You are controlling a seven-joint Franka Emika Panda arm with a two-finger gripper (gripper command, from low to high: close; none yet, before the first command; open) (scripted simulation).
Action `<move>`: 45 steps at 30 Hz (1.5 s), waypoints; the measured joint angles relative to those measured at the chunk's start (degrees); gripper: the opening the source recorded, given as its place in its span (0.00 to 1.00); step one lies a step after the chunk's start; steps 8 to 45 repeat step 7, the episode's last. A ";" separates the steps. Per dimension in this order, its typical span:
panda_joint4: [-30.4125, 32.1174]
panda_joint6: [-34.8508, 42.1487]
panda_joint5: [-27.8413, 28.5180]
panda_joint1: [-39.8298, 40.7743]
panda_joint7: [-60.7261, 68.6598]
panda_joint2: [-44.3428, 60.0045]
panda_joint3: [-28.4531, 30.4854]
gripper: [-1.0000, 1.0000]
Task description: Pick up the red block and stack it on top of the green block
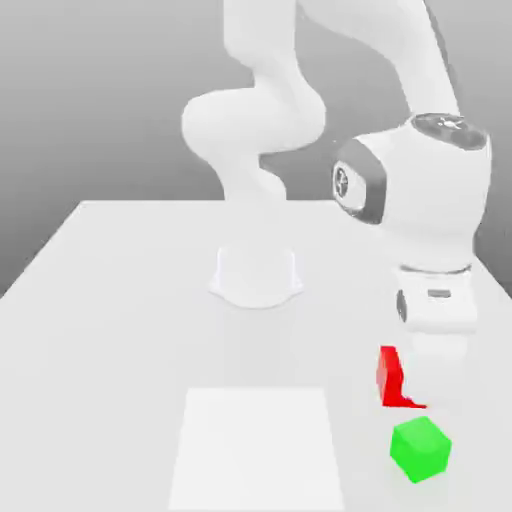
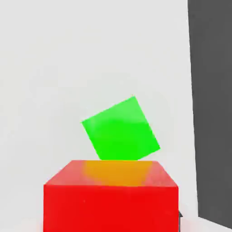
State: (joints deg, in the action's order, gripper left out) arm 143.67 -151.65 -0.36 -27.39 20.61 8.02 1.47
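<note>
The red block sits low over the white table at the exterior view's right, partly covered by my gripper, which comes straight down on it. The gripper is shut on the red block. In the hand view the red block looms close, with an orange-yellow tint reflected on its upper face. The green block rests on the table just in front of the red one, nearer the camera and apart from it. It is turned at an angle in the hand view, where the green block lies just beyond the red block.
The arm's round white base stands at the middle of the table. A paler rectangular patch lies on the table near the front. A dark area beyond the table's edge runs past the green block.
</note>
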 joint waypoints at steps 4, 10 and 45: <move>-0.73 -6.20 -0.41 0.17 0.44 6.99 -0.38 1.00; -0.73 -6.20 -0.41 0.17 0.44 6.99 -0.38 1.00; -0.73 -6.20 -0.41 0.17 0.44 6.99 -0.38 1.00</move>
